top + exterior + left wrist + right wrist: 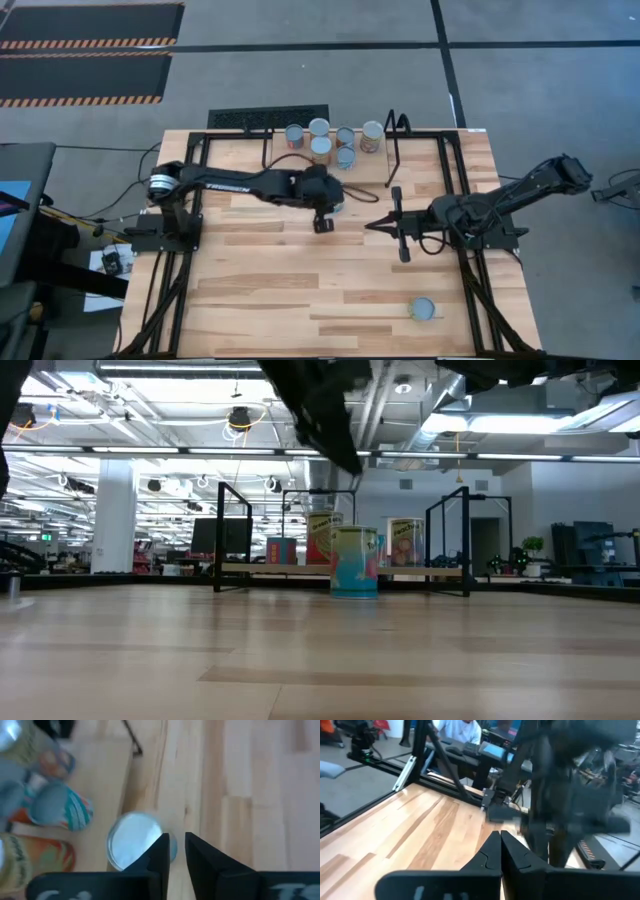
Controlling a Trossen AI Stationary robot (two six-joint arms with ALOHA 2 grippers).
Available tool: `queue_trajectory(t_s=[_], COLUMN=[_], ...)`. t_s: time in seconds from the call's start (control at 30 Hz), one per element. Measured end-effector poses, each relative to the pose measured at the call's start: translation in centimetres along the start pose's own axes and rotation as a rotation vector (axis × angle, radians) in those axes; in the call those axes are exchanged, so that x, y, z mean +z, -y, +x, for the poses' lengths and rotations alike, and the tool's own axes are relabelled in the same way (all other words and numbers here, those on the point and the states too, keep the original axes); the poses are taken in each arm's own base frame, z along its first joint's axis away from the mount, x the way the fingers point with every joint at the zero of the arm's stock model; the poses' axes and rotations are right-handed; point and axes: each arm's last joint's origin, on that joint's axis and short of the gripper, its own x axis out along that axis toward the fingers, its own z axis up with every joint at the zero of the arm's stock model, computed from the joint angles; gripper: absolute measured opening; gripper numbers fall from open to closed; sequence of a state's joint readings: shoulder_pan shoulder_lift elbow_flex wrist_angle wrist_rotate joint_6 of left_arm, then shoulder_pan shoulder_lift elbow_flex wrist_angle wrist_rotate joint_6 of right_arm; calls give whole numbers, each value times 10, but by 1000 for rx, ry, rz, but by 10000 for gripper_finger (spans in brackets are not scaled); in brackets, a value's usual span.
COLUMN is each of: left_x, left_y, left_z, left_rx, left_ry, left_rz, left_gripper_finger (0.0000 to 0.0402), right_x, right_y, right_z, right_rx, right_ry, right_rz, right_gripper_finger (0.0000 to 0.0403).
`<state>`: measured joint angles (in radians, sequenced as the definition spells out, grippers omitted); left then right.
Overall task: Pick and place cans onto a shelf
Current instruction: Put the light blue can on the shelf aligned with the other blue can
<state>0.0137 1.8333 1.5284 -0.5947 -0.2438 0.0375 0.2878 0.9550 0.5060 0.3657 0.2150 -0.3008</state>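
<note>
Several cans (321, 147) stand close together on the shelf (283, 158) at the table's far middle. One blue-sided can (341, 207) (353, 560) (134, 845) stands upright on the tabletop just before the shelf. My left gripper (337, 200) (352, 466) (176, 837) hangs above it, clear of its silver top. The fingers stand a narrow gap apart with nothing between them. Another can (423, 310) stands alone near the table's near right. My right gripper (370, 227) (500, 840) is shut and empty at mid-table right, pointing level toward the left.
Black rod frames (197, 160) (455, 170) stand along both sides of the table. A dark cable (360, 187) loops out from my left arm and a black mat (268, 117) lies behind the shelf. A person in a white top (460, 727) sits beyond the table.
</note>
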Motion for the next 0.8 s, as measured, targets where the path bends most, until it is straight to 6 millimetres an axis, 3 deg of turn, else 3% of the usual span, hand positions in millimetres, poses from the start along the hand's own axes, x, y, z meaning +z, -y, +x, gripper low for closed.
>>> queue_trajectory(t_s=[0.13, 0.33, 0.53, 0.8], left_x=[-9, -58, -120, -191], left_y=[21, 41, 39, 26], left_z=[-28, -57, -79, -80], left_rx=[-8, -84, -153, -140], left_ry=[136, 382, 616, 768], left_rz=[26, -36, -152, -250], left_gripper_finger=[18, 5, 1, 0], right_x=[1, 2, -5, -24], right_y=[-5, -4, 2, 19], right_z=[-1, 0, 16, 57], right_rx=[22, -9, -34, -102], right_ry=[-3, 12, 31, -157], right_rz=[-16, -3, 64, 173], right_gripper_finger=[9, 9, 10, 18])
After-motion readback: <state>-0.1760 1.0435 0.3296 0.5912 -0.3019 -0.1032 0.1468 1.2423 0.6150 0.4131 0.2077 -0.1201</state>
